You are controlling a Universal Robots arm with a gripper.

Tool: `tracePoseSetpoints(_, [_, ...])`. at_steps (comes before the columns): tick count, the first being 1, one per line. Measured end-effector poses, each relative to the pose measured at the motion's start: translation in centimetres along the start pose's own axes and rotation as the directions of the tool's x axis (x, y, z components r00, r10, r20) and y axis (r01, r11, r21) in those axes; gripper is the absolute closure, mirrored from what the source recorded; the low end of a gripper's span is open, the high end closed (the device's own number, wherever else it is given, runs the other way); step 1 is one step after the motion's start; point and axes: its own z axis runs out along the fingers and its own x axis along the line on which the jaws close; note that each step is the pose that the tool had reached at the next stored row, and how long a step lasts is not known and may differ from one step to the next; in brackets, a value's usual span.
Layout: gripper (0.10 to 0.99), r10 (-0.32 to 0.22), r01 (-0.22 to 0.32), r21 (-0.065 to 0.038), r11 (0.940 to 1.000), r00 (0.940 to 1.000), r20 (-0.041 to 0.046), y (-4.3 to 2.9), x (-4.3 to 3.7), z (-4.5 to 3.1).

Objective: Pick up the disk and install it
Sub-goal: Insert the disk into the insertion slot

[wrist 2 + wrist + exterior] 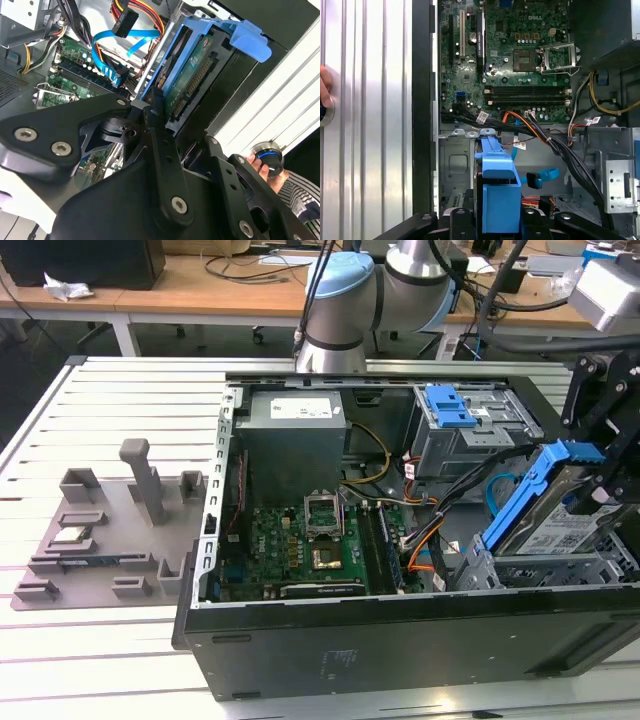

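Exterior view: pincer (600,495) clamped on disk (560,525).
Disk: tilted, lower end in drive bay (600,565) of computer case (400,640).

Silver arm (420,270) with pale blue joint caps; black gripper (165,150) linkages with silver screws.

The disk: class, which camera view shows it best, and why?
The exterior view: the disk shows its labelled face, tilted above its bay in the blue carrier. The second wrist view shows its underside; the first wrist view, only the carrier's edge.
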Motion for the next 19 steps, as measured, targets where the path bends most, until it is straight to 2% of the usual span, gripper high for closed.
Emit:
tracePoseSetpoints(11, [0.725,0.0,0.0,0.0,1.0,1.0,-0.0001,-0.1,0.01,1.97])
tracePoseSetpoints(19, [0.725,0.0,0.0,0.0,1.0,1.0,-0.0003,-0.15,0.02,3.01])
